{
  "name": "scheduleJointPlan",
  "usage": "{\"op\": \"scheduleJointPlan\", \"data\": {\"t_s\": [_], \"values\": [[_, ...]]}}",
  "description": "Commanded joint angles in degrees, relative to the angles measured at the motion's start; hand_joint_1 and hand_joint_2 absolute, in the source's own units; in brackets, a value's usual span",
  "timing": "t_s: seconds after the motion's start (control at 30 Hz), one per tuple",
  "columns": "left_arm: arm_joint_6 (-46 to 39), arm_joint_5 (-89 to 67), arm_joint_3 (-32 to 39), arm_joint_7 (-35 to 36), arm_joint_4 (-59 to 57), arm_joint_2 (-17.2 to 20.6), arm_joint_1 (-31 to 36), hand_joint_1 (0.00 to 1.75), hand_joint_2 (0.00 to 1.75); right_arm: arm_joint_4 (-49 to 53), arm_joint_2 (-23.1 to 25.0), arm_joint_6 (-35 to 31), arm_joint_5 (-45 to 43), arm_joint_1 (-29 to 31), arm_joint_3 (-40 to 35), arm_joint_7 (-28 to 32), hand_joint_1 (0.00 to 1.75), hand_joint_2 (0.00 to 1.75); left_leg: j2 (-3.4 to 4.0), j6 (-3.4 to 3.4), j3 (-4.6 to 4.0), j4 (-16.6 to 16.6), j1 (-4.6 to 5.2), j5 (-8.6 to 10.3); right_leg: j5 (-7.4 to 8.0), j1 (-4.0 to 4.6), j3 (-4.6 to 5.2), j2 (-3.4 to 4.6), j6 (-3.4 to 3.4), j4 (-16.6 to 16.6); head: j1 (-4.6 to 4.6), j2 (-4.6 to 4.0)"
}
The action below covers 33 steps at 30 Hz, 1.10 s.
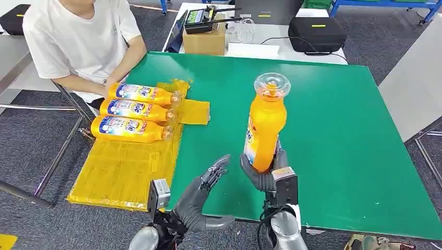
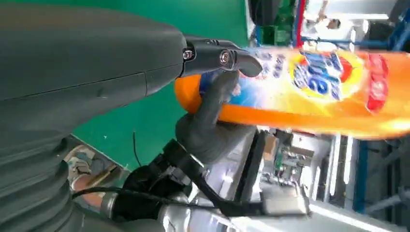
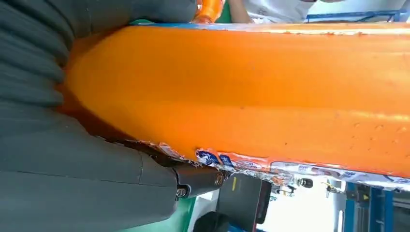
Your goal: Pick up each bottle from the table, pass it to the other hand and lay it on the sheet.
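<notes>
Right hand (image 1: 267,174) gripping the orange bottle (image 1: 266,127) upright, centre frame, above the green table (image 1: 339,130). Left hand (image 1: 200,200) just left of it, fingers spread, holding nothing. Three bottles (image 1: 136,112) lying on the yellow sheet (image 1: 122,174), left.

Orange bottle (image 1: 266,125) w/ blue-red label, yellow sheet (image 1: 122,169), green table (image 1: 333,120).
</notes>
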<state>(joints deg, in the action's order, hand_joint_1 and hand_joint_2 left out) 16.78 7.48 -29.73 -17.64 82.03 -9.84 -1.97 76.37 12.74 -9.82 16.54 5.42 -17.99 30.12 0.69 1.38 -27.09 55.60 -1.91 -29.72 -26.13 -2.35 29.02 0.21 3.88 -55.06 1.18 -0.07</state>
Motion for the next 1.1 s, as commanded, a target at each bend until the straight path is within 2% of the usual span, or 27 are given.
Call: {"op": "scheduleJointPlan", "data": {"t_s": [0.03, 0.13, 0.27, 0.47, 0.63, 0.7, 0.97, 1.07, 1.1], "values": [[2.67, 3.61, -0.22, -0.13, -5.01, 1.21, 5.07, 0.00, 1.75, -6.89, -1.61, 4.55, 5.51, 3.38, -10.27, 6.12, 1.75, 1.75, 0.02, -0.14, 0.18, -0.18, -0.03, 0.02, 0.04, 0.09, -0.15, 0.06, -0.28, 0.17, 0.00, -0.02], [-3.45, 0.29, 1.42, -2.01, -2.24, -0.50, 5.95, 0.00, 1.75, -5.90, -2.10, 3.69, 7.56, 2.10, -13.99, 8.79, 1.75, 1.75, -0.09, -0.16, 0.11, -0.14, -0.07, 0.02, 0.03, 0.14, -0.14, -0.05, -0.30, 0.16, 0.02, -0.02], [-7.73, 1.08, 1.89, -2.15, 0.74, -1.11, 6.84, 0.00, 1.75, -3.62, -3.19, 2.76, 8.90, 1.97, -17.78, 9.41, 1.75, 1.75, -0.09, -0.11, -0.05, -0.01, -0.06, 0.00, 0.01, 0.10, 0.03, -0.07, -0.16, 0.05, 0.02, -0.02], [-8.86, 0.83, 1.30, -3.59, 1.40, -0.84, 7.41, 0.00, 1.75, -4.05, -3.32, 2.99, 8.41, 2.63, -18.38, 9.60, 1.75, 1.75, -0.10, -0.17, 0.06, -0.10, -0.05, 0.00, 0.00, 0.10, -0.08, -0.07, -0.25, 0.13, 0.00, -0.02], [-16.53, -5.39, 2.88, -8.16, 5.10, -1.18, 8.13, 0.00, 1.75, -4.59, -3.50, 3.36, 8.19, 2.88, -19.28, 9.75, 1.75, 1.75, -0.05, -0.15, -0.03, -0.03, -0.08, -0.01, 0.02, 0.13, 0.00, -0.03, -0.24, 0.08, 0.00, -0.02], [-16.41, -5.39, 2.90, -7.91, 5.95, -0.91, 8.40, 0.00, 1.75, -4.87, -3.69, 3.51, 8.21, 2.94, -19.62, 9.74, 1.75, 1.75, -0.15, -0.16, -0.04, -0.05, -0.05, 0.02, 0.00, 0.11, -0.01, -0.13, -0.26, 0.08, 0.00, -0.02], [-7.18, 4.15, 0.78, -3.26, 6.41, 0.46, 8.22, 0.00, 1.75, -10.32, -4.81, 5.11, 10.03, 4.73, -20.31, 7.18, 1.75, 1.75, -0.11, -0.14, 0.05, -0.11, -0.04, 0.02, 0.02, 0.09, -0.08, -0.10, -0.19, 0.15, 0.00, -0.02], [-7.20, 4.12, 0.80, -3.29, 6.32, 0.55, 8.09, 0.00, 1.75, -10.42, -4.94, 5.13, 9.98, 4.64, -20.25, 7.20, 1.75, 1.75, -0.20, -0.18, 0.10, -0.16, -0.04, 0.04, 0.01, 0.10, -0.16, -0.17, -0.25, 0.21, 0.02, -0.02], [-7.20, 4.12, 0.80, -3.29, 6.32, 0.55, 8.09, 0.24, 1.75, -10.42, -4.94, 5.13, 9.98, 4.64, -20.25, 7.20, 1.75, 1.75, -0.14, -0.13, 0.05, -0.10, -0.06, 0.01, 0.00, 0.10, -0.09, -0.12, -0.20, 0.15, 0.00, -0.02]]}}
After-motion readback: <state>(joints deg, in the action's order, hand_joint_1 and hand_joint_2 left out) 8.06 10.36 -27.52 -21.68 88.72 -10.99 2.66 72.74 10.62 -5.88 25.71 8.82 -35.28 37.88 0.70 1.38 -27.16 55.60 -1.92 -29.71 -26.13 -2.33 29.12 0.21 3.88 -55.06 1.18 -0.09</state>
